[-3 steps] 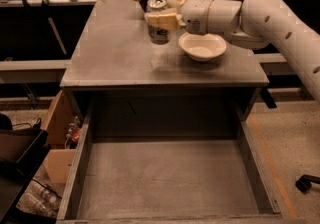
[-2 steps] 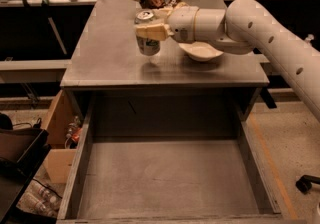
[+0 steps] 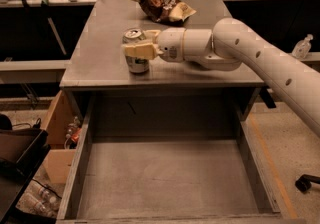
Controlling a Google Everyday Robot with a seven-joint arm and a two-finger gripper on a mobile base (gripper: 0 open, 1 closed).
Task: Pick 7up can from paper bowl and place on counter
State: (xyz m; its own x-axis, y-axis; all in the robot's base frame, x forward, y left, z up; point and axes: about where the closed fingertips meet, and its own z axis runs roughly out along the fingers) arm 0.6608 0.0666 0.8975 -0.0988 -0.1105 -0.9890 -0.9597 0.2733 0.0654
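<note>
Grey counter point(image 3: 100, 53): near its front edge, gripper point(image 3: 134, 43) fingers point(image 3: 140, 51) clamp the upright 7up can point(image 3: 136, 64), perhaps resting; snack bag point(image 3: 161, 4) behind.

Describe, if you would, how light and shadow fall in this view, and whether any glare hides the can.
Camera view: dim, warm light throughout. The 7up can has only a soft sheen on its silver top, with no glare masking it. The gripper, shut on the can above the counter, is evenly lit. Deep shadow fills the recess under the counter, behind the drawer tray.
</note>
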